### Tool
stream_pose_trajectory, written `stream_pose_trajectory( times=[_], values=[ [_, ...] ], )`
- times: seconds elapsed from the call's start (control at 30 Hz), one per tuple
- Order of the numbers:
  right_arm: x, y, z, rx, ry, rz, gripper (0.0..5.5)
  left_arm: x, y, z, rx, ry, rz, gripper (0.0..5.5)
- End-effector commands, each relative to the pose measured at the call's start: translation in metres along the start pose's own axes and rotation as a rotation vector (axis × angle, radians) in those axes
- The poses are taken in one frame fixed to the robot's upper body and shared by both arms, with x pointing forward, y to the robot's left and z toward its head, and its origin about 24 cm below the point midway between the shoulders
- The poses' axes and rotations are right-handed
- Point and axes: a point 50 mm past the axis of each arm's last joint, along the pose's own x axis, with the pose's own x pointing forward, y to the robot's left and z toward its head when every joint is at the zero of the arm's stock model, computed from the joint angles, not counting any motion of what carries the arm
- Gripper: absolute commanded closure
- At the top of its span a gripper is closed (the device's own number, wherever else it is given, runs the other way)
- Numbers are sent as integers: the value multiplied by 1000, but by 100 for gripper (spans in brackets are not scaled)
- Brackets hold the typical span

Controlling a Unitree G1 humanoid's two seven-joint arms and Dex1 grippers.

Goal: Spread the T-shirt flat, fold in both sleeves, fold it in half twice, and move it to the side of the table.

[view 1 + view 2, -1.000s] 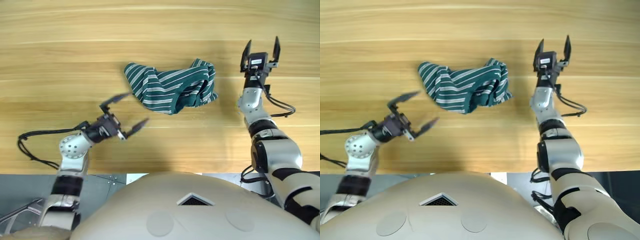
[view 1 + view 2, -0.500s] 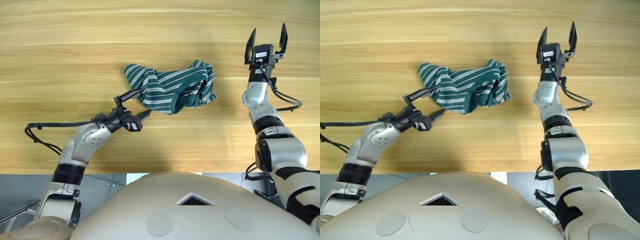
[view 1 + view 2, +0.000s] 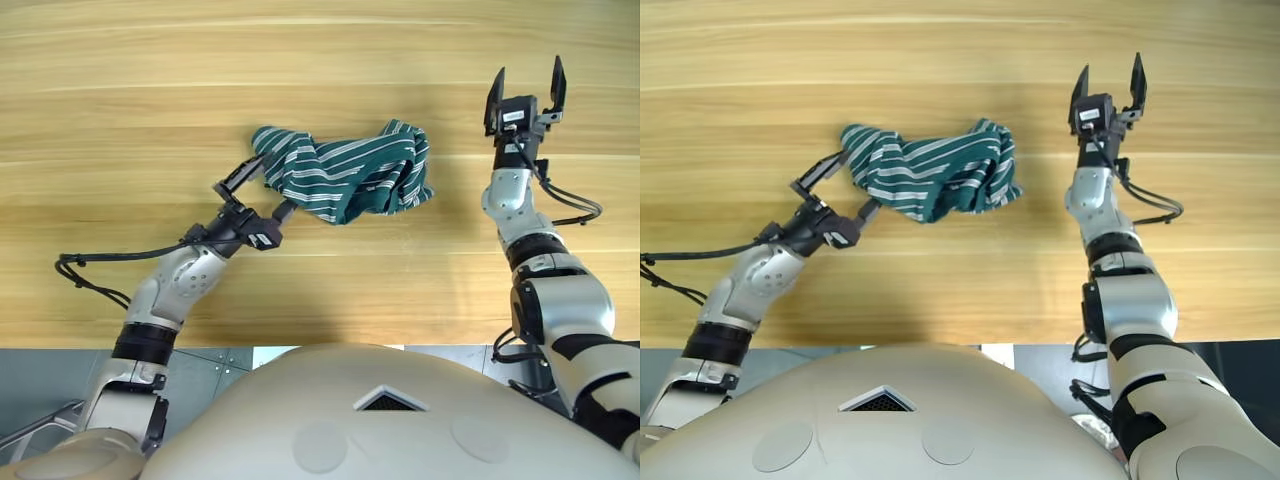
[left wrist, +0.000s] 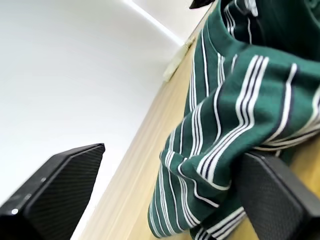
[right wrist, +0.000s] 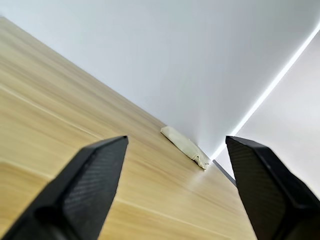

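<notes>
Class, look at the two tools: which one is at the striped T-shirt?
The left tool, open with a finger either side of the T-shirt's edge. The right tool, also open, stands apart from it.

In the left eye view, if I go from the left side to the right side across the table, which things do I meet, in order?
left gripper, jaws open at the cloth's edge → T-shirt → right gripper, jaws open
</notes>
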Motion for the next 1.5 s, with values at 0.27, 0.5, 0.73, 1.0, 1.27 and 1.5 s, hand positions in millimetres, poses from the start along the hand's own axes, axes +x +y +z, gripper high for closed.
stream_pose_trajectory(
  times=[0.27,0.5,0.73,1.0,1.27,1.5],
  values=[
    [1,7,2,-1,9,9,192,1,-11,-19,-33,83,-41,205],
    [0,9,2,2,13,9,192,-4,-20,-28,-34,132,-110,302],
    [-1,9,1,-1,14,10,192,-3,-14,-26,-34,95,-37,394],
    [-14,4,0,-26,-80,144,192,-4,3,-33,-27,107,61,518],
    [-50,-29,6,58,-241,374,192,-1,13,-46,-25,123,54,548],
    [-78,-21,7,43,-212,602,192,-1,26,-54,-36,142,148,548]
  ],
)
